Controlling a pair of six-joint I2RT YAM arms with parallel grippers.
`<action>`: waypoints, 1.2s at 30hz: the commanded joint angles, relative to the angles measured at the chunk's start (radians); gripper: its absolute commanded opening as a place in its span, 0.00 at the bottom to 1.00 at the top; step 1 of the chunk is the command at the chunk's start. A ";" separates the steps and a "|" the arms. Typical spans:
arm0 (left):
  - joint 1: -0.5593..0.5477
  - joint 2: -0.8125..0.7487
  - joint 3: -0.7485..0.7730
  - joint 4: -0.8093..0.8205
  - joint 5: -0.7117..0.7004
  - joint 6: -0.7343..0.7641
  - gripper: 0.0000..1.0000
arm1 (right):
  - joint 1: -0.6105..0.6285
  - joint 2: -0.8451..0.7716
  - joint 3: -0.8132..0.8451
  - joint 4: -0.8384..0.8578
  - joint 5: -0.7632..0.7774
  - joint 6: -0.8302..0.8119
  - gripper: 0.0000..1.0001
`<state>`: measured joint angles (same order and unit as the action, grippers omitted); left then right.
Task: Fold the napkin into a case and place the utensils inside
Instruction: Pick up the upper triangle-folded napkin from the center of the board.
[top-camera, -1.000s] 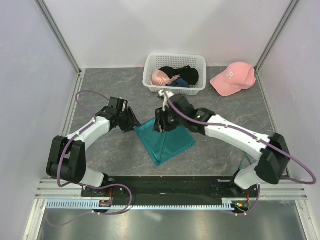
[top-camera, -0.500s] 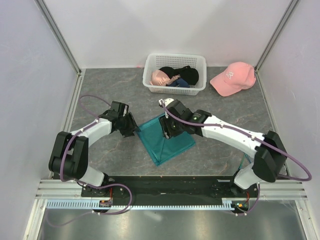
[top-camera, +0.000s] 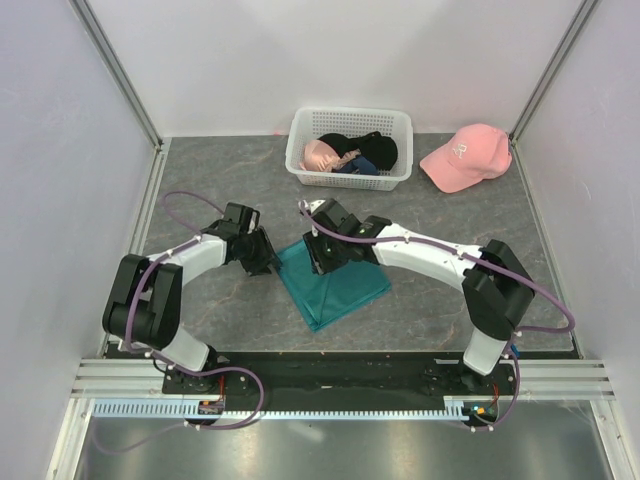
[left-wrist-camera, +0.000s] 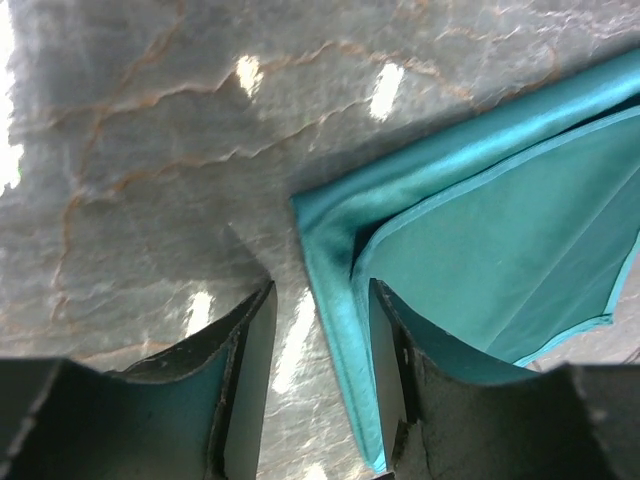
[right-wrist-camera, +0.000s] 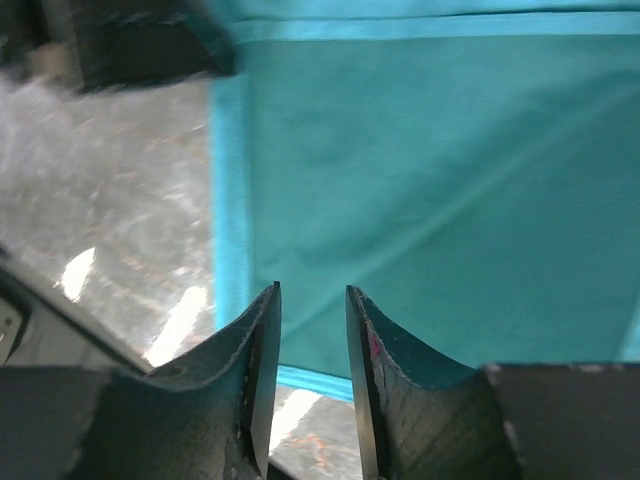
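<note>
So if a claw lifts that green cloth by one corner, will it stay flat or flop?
Probably flop: the green cloth lies thin and flat in two layers, its corner softly rounded. The layers would likely slide apart when lifted, since nothing visible pins them. Its sheen hints it may slip on the smooth table.

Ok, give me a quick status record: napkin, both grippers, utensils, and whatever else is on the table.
napkin: teal, folded in at least two layers, flat on the table, not yet a narrow case
left gripper: open, at the napkin's left corner, cloth edge running between its fingers
right gripper: open, narrow gap, over the napkin near its left edge
utensils: partly in view, a blue-green tip beside the right arm's base
other: white basket with clothes at the far edge; pink cap to its right
</note>
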<state>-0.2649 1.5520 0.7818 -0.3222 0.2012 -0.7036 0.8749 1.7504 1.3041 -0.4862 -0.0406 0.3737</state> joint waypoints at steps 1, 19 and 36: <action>0.003 0.052 0.040 0.045 0.004 0.006 0.49 | 0.039 0.018 0.032 0.032 -0.013 0.010 0.38; -0.022 0.105 0.054 0.008 -0.095 -0.014 0.19 | 0.165 0.057 -0.025 0.083 -0.008 0.041 0.46; -0.023 0.066 0.063 -0.021 -0.098 -0.030 0.02 | 0.272 0.092 -0.104 0.083 0.093 0.022 0.49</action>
<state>-0.2882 1.6276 0.8391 -0.3012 0.1600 -0.7155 1.1305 1.8462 1.2190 -0.4187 0.0147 0.3950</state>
